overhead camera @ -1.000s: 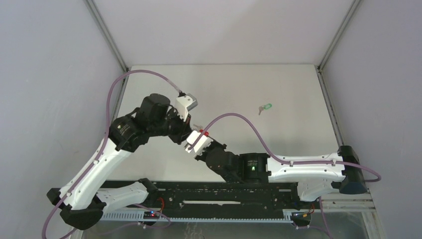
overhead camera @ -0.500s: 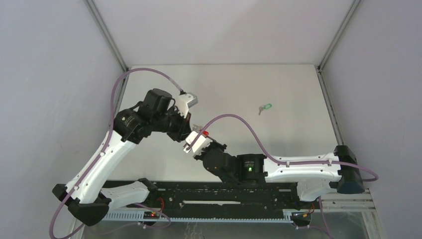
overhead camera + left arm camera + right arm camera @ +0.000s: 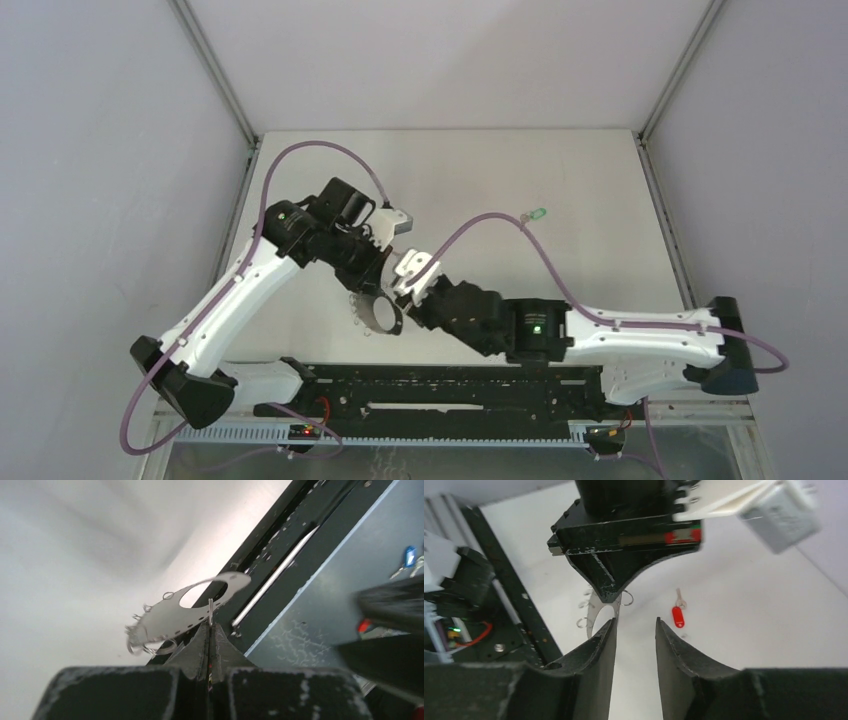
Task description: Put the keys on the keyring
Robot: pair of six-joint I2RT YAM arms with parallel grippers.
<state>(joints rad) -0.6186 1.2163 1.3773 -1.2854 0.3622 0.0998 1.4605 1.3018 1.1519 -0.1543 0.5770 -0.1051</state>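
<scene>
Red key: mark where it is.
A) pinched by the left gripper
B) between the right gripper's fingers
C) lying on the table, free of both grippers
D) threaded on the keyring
C: the right wrist view shows the red key lying on the table beyond the open right gripper, apart from the keyring pinched in the left gripper.

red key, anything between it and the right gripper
Nothing visible. The red key lies on the table just past the open right gripper; the left gripper holding the keyring hangs off to one side.
</scene>
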